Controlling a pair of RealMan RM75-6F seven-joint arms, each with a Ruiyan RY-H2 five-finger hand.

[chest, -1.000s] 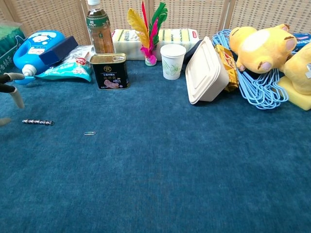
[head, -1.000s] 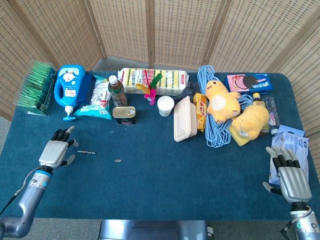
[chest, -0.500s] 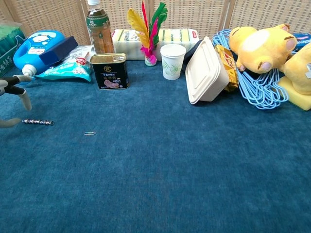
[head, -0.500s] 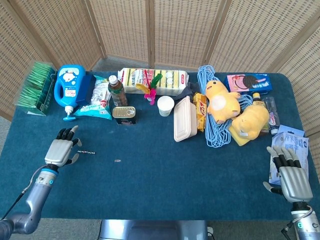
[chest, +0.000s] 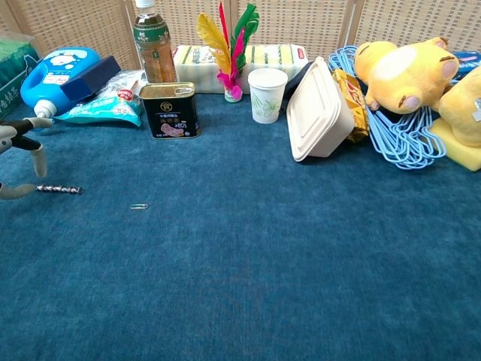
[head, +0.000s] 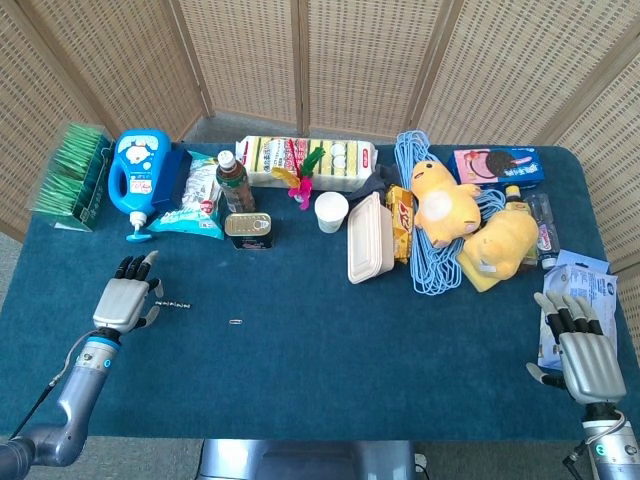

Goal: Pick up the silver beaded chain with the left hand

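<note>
One small move is all that changes: near the table's (head: 320,350) left edge the left hand (head: 124,302), fingers apart and empty, slides closer to the silver beaded chain (head: 171,301) lying flat, so grabbing looks next.

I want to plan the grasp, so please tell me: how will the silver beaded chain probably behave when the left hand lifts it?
The silver beaded chain is thin and made of small beads, so it will probably hang limp rather than stay straight. It lies flat on the blue cloth, so the left hand may find it hard to pinch, and it could slip.
</note>
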